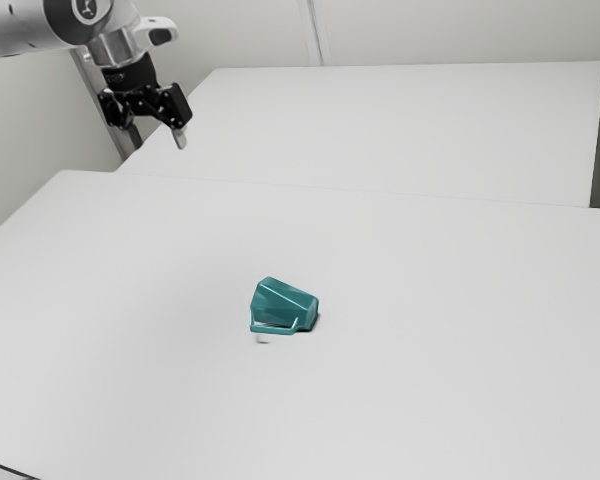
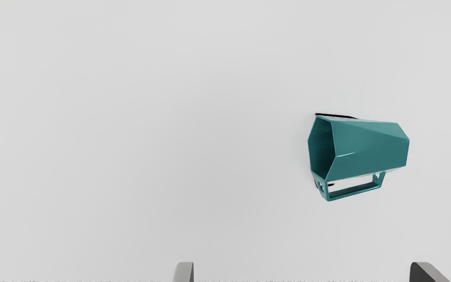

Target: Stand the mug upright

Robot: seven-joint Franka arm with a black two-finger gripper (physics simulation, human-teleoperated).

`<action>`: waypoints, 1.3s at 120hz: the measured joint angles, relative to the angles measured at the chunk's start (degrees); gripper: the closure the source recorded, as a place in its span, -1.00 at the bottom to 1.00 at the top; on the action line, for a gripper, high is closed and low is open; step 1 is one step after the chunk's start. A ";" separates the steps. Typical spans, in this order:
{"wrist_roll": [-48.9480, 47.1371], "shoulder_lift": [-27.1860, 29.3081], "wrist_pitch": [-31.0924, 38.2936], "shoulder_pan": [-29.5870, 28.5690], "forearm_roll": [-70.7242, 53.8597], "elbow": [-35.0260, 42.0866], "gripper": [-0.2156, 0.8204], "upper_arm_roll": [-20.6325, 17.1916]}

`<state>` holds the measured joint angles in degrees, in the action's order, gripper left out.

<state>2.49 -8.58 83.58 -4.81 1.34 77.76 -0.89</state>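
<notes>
High over the table, toward the upper left of the exterior view, is my gripper [image 1: 156,140], well apart from the mug. The teal faceted mug [image 1: 283,304] lies on its side near the middle of that view, its handle on the side toward the camera. In the wrist view, the wide-apart fingertips of my gripper [image 2: 301,272] have nothing between them. There the mug [image 2: 370,147] shows its dark open mouth at one end and its narrower base at the other, with the angular handle along its side.
The white table [image 1: 430,400] spreads around the mug. Behind it stands another large white surface [image 1: 410,125] by the wall. A thin dark cable [image 1: 8,468] shows at the left edge of the exterior view.
</notes>
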 joint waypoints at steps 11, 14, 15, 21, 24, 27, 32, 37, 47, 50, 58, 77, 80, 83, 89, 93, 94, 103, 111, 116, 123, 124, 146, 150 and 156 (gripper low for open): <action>-0.20 -0.14 -0.52 0.24 0.29 0.17 -0.58 -0.16; -0.27 -0.13 -0.39 0.33 0.49 0.61 -0.58 -0.18; -0.30 -0.11 -0.34 0.36 0.60 0.86 -0.58 -0.19; -0.49 0.01 -0.01 0.64 1.31 2.73 -0.58 -0.18; -0.60 0.01 0.14 0.81 1.60 3.73 -0.58 -0.18; -0.68 -0.02 0.26 0.96 1.85 4.65 -0.58 -0.17; -0.83 0.00 0.46 1.10 2.28 6.58 -0.58 -0.17; -0.98 0.06 1.01 1.14 2.73 9.10 -0.58 -0.16; -1.24 0.11 2.61 1.47 3.39 13.27 -0.58 -0.16; -1.32 0.19 3.05 1.58 3.87 14.56 -0.58 -0.16; -1.50 0.38 4.25 1.73 5.30 17.49 -0.58 -0.16; -1.87 0.53 6.99 2.26 11.80 22.92 -0.58 -0.16; -1.92 0.53 7.35 2.35 12.85 23.53 -0.58 -0.15; -1.97 0.53 7.69 2.39 13.78 24.06 -0.58 -0.12; -2.04 0.44 8.73 2.42 15.61 25.40 -0.58 0.00; -2.07 0.41 9.42 2.40 16.82 26.21 -0.58 0.10; -2.07 0.40 9.58 2.39 17.08 26.37 -0.58 0.13; -2.02 0.26 11.03 2.42 19.50 27.83 -0.58 0.68; -1.90 0.17 12.02 2.33 21.39 29.38 -0.58 1.07; -1.81 0.14 12.67 2.31 22.52 30.53 -0.58 1.30; -1.36 0.12 13.62 2.29 24.14 31.83 -0.58 1.47; -1.28 0.11 13.74 2.31 24.40 31.99 -0.58 1.52; 1.55 -0.25 15.87 2.29 29.51 34.40 -0.58 2.73; 2.17 -0.53 16.38 2.32 29.95 34.40 -0.58 2.89; 3.26 -1.06 17.28 2.31 30.46 34.28 -0.58 3.01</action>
<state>5.74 -9.64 100.86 -2.50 31.80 112.03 2.12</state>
